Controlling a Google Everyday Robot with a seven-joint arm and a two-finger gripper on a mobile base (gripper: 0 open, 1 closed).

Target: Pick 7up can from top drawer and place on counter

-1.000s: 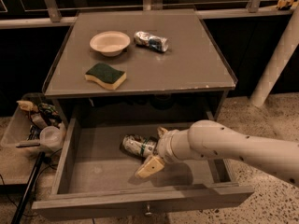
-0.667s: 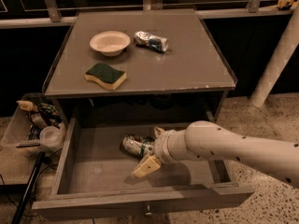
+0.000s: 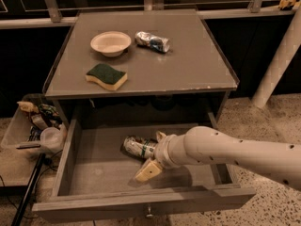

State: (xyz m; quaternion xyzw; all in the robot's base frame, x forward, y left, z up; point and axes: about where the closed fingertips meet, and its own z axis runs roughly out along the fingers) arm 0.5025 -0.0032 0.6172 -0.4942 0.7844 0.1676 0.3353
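Since a second ago my arm has slid a little to the left, deeper into the open drawer (image 3: 141, 205), and my claw (image 3: 150, 154) now sits closer against the 7up can (image 3: 136, 146). The can itself has not shifted. It lies on its side on the drawer floor, about mid-width, with its right end towards my wrist.

My claw is spread wide. One pale finger (image 3: 148, 170) slants down on the near side of the can, and the tip of the other shows just past the can's far side, so the can's right end lies between them. They have not closed on it, and I cannot tell whether either finger touches the metal.

Above, the counter (image 3: 188, 60) carries a shallow cream bowl (image 3: 110, 42) near its back. A crumpled silvery can with blue marks (image 3: 152, 40) lies just beside the bowl. A green-topped sponge (image 3: 106, 76) sits nearer the front left edge, well apart from my arm.
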